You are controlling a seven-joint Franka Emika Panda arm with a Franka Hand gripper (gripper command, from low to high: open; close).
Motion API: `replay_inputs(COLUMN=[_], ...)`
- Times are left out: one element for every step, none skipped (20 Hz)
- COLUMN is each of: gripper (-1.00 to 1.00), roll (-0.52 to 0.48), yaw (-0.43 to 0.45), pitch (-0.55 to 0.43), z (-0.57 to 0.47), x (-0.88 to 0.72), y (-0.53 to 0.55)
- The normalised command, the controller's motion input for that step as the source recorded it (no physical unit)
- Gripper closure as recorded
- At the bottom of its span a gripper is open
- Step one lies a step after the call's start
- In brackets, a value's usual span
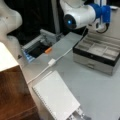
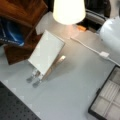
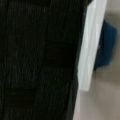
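Note:
In a front view the white arm comes in at the top, its joint with a blue light (image 1: pixel 70 22) leading to a blue wrist piece (image 1: pixel 103 11). Past that piece the gripper (image 1: pixel 100 25) points sideways over the back edge of a grey compartment box (image 1: pixel 96 53), apart from it. The same box shows at a front view's bottom right (image 2: pixel 108 100), with its cells looking bare. The wrist view holds only a black surface (image 3: pixel 37 60), a white strip (image 3: pixel 90 50) and a blue shape (image 3: pixel 106 45), and no fingers show there.
A white cable with a plug block (image 1: pixel 51 62) (image 2: pixel 103 54) crosses the grey table. A white spiral pad on a metal stand (image 1: pixel 56 97) (image 2: pixel 46 51) leans near a wooden shelf (image 1: pixel 15 95) (image 2: pixel 22 12). Also present are an orange item (image 1: pixel 48 50), a dark recess (image 1: pixel 37 50) and a lamp shade (image 2: pixel 68 10).

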Motion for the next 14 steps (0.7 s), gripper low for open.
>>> replay_inputs(gripper=[-1.0, -1.0, -1.0, -1.0, -1.0, -1.0, -1.0, -1.0, -1.0, -1.0, -1.0, -1.0, -1.0, -1.0], roll=[0.056, 0.036, 0.022, 0.018, 0.002, -0.024, -0.066, -0.093, -0.118, -0.127, -0.169, -0.199, -0.216, -0.213], yaw=[-0.177, -0.153, -0.134, -0.126, -0.108, -0.085, -0.051, -0.021, 0.006, 0.025, 0.058, 0.085, 0.105, 0.118], pitch=[0.12, 0.148, 0.168, 0.174, 0.189, 0.199, 0.221, 0.226, 0.223, 0.205, 0.195, 0.181, 0.176, 0.158], z=[0.12, 0.15, 0.18, 0.2, 0.21, 0.23, 0.24, 0.25, 0.26, 0.24, 0.23, 0.23, 0.23, 0.23], x=[-0.07, -0.1, -0.13, -0.15, -0.19, -0.21, -0.24, -0.24, -0.24, -0.23, -0.2, -0.18, -0.14, -0.12], y=[-0.06, -0.12, -0.19, -0.22, -0.25, -0.31, -0.36, -0.42, -0.46, -0.46, -0.46, -0.47, -0.49, -0.49])
